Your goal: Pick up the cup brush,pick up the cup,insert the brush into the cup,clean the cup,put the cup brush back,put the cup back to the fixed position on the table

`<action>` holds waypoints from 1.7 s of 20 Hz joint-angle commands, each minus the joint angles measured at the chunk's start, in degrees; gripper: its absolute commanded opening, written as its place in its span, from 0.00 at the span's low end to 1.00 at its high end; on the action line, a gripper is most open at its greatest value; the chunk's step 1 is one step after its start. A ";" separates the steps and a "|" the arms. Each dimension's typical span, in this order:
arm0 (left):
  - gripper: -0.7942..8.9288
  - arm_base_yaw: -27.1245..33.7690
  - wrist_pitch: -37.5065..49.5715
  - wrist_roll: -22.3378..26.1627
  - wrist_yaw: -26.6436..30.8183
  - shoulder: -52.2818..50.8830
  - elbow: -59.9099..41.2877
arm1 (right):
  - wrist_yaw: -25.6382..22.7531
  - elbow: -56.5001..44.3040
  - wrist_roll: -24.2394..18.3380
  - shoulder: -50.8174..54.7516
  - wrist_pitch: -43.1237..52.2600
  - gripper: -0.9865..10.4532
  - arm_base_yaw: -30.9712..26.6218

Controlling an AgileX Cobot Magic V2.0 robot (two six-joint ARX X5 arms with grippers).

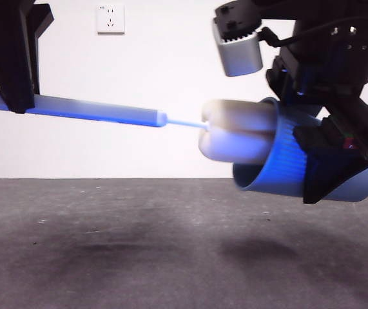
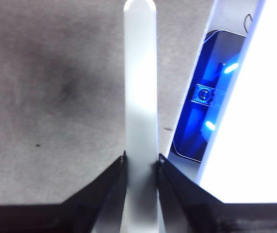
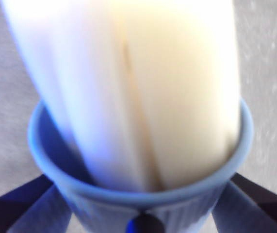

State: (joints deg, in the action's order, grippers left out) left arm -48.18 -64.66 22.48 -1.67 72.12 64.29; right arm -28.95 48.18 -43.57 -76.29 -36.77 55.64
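Observation:
My left gripper (image 1: pixel 17 103) is at the upper left of the front view, shut on the grey handle of the cup brush (image 1: pixel 106 112) and holding it level in the air. In the left wrist view the handle (image 2: pixel 140 97) runs straight out between the jaws of the left gripper (image 2: pixel 140 162). My right gripper (image 1: pixel 338 161) is shut on the blue ribbed cup (image 1: pixel 280 170), which lies on its side above the table (image 1: pixel 171 251) with its mouth toward the brush. The cream sponge head (image 1: pixel 235 132) sits partly inside the cup's mouth. In the right wrist view the sponge head (image 3: pixel 143 87) fills the cup (image 3: pixel 143 201) held by the right gripper (image 3: pixel 143 216).
A white wall with a socket (image 1: pixel 110 18) stands behind the table. In the left wrist view, a white frame with a blue-lit dark panel (image 2: pixel 206 97) lies beside the table surface (image 2: pixel 56 97).

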 commanded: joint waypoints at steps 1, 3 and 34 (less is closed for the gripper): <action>0.07 -1.31 1.38 -1.97 -0.39 1.49 -0.09 | -0.09 0.00 -0.44 -0.98 1.05 0.07 2.71; 0.07 -2.45 3.02 -3.67 -0.87 3.41 -0.09 | -0.20 0.00 -0.42 -1.31 2.01 0.07 4.66; 0.07 -4.55 -8.41 -7.93 4.11 1.95 -0.09 | -2.51 0.00 2.60 -1.84 -0.98 0.07 7.76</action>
State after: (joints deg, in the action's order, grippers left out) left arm -52.88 -73.36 14.92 2.46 73.93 64.29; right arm -31.48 48.18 -41.76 -77.71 -38.04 63.31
